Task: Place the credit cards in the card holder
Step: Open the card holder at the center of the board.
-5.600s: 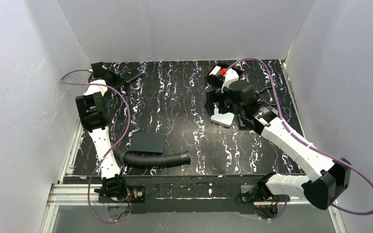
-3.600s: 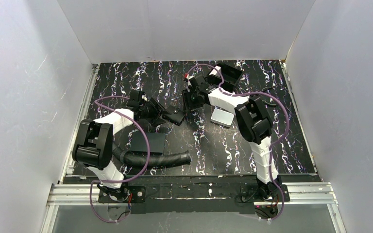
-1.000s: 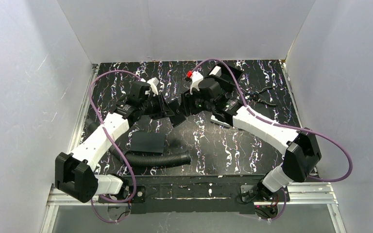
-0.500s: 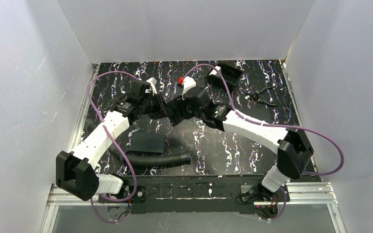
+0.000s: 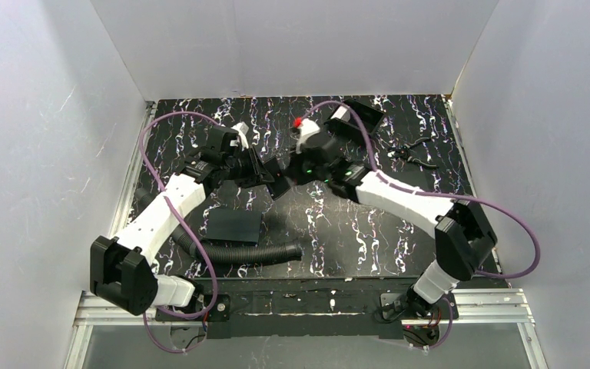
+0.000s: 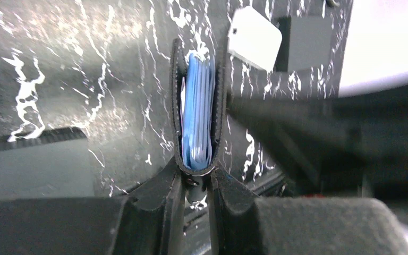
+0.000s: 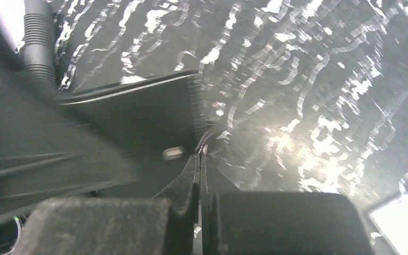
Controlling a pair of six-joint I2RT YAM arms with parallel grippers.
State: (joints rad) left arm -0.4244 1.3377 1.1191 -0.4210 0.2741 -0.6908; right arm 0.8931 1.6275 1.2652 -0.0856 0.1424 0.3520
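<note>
Item: credit cards (image 6: 197, 111), blue with a pale edge among them, stacked edge-on and seated inside the card holder (image 6: 221, 106), their edges showing between its two black stitched walls. The card holder is a small black bifold. It stands slightly parted at its mouth and is carried over the middle of the table (image 5: 338, 231), where the two arms meet. Left gripper (image 6: 196, 178): jaws narrow, clamped on the holder's fold, one finger on each side of it. Right gripper (image 7: 200, 159): fingers pressed fully together with no gap, tips at the stitched edge of the holder's outer flap, close to a small metal snap stud (image 7: 172, 153). Whether a thin tab or edge is pinched between them cannot be told. Table: black, marbled with white streaks, walled in white on three sides. Silver-grey rounded case (image 6: 255, 38): lies on the table beyond the holder's mouth and a little to its right, apart from it, in the left wrist view. Flat black pad (image 5: 233, 225): on the table on the arm-base side of the holder and to its left, apart from it. Black corrugated hose (image 5: 246, 251): just past the pad on the side away from the holder, lying crosswise. Black hinged case (image 5: 357, 117): on the back-wall side of the holder and to its right, lid raised. Small pliers (image 5: 411, 154): well to the right of the holder, flat on the table.
</note>
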